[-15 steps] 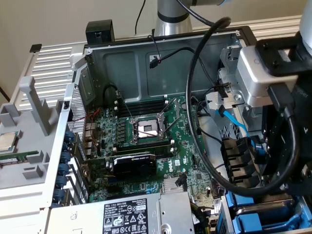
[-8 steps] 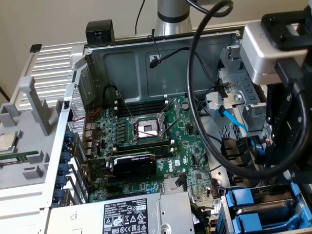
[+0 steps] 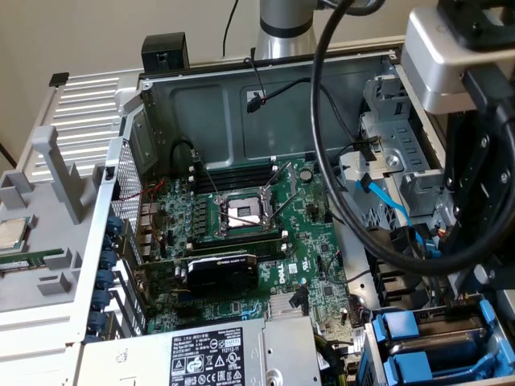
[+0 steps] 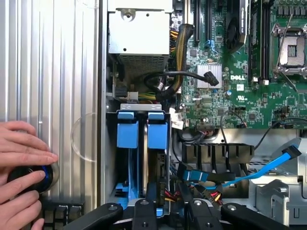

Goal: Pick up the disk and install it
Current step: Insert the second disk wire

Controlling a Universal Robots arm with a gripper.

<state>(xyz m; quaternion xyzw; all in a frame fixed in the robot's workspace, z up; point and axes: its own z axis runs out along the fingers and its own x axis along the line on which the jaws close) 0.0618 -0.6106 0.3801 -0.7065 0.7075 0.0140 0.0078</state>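
Observation:
In the wrist view the disk (image 4: 157, 136) stands on edge in the drive bay (image 4: 111, 158), its blue plastic frame facing the camera. It sits beside a second blue-framed tray (image 4: 127, 134). The disk's dark body sits in the bay, and the black fingers of my gripper (image 4: 170, 211) are apart, not holding it. In the exterior view the arm (image 3: 475, 161) hangs over the bay (image 3: 372, 346) at the case's near corner, on the exterior view's right, where two blue trays (image 3: 402, 330) show.
The open case holds the green motherboard (image 4: 240, 72) with its bare processor socket (image 3: 244, 213), and the grey power-supply box (image 3: 209, 354). A blue flat cable (image 4: 268, 167) and black leads lie next to the bay. A person's hand (image 4: 21, 158) rests on a black button on the ribbed lid (image 4: 57, 72).

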